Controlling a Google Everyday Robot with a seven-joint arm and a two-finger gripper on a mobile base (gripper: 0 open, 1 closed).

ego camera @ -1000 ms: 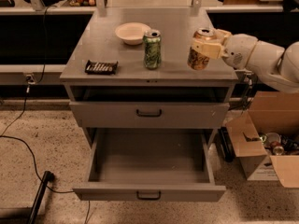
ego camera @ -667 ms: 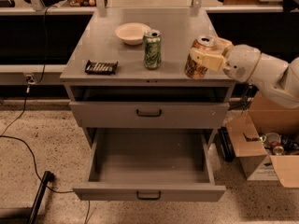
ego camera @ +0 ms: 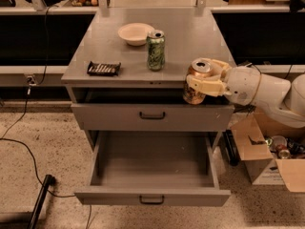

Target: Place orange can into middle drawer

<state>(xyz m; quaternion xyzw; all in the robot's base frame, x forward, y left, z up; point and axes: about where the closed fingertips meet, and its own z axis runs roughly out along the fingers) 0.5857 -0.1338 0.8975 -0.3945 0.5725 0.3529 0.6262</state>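
The orange can (ego camera: 195, 95) is copper-orange with a silver top. My gripper (ego camera: 206, 80) is shut on it, its cream fingers (ego camera: 204, 85) wrapped round the can's upper part. The can hangs in front of the cabinet's front right edge, over the closed upper drawer (ego camera: 152, 116). The white arm reaches in from the right. The middle drawer (ego camera: 152, 197) is pulled fully open below, with a bare grey inside and a small dark handle. The can is above and to the right of the drawer's opening.
On the cabinet top (ego camera: 190, 37) stand a green patterned can (ego camera: 155, 50), a pale bowl (ego camera: 136, 33) and a dark flat packet (ego camera: 103, 68). An open cardboard box (ego camera: 267, 151) with clutter sits on the floor at the right. A black cable and pole (ego camera: 40, 194) lie at the left.
My gripper has carried the orange can forward and down, from over the cabinet top's right side to in front of its front edge.
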